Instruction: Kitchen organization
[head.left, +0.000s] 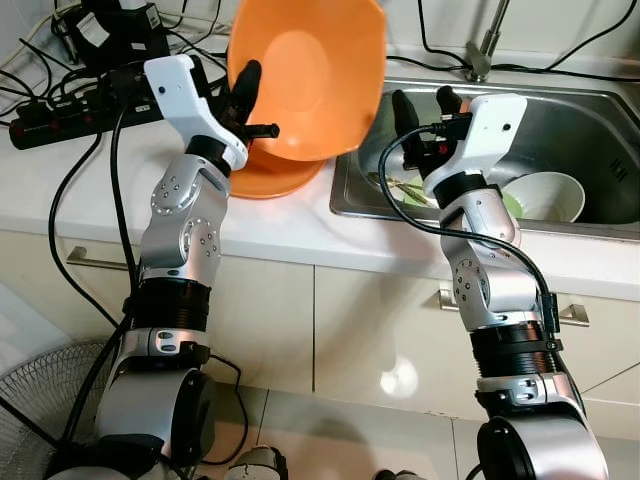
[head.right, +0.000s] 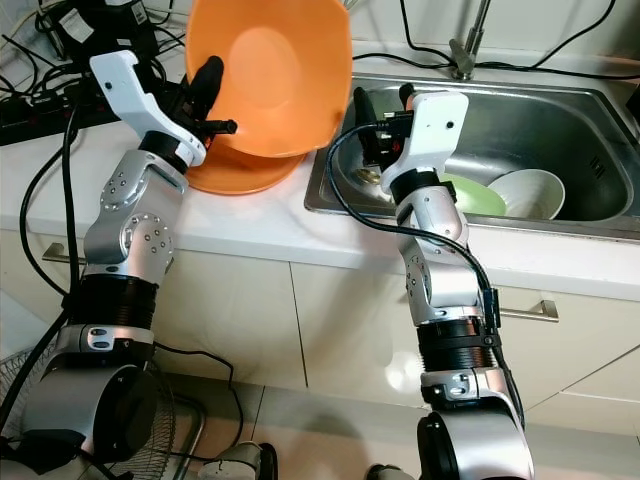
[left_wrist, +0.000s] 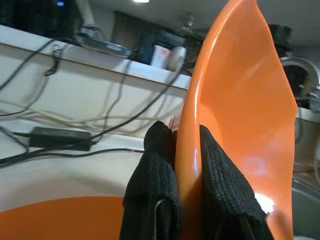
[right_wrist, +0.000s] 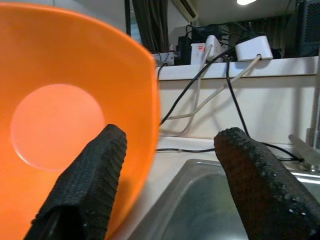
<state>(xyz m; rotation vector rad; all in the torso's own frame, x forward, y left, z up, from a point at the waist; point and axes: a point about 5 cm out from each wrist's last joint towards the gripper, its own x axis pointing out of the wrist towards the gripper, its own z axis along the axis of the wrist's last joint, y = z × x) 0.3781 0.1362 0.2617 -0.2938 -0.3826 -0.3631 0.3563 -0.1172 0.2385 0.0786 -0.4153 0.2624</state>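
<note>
The left gripper is raising a tilted orange bowl over the white desk, fingers clamped on its rim. The right gripper is hovering above the steel sink, fingers apart.

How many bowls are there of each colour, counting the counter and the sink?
Orange bowls: 2, the held orange bowl and the orange bowl on the counter.
White bowl in the sink: 1.
Green bowl in the sink: 1.
Total: 4.
</note>
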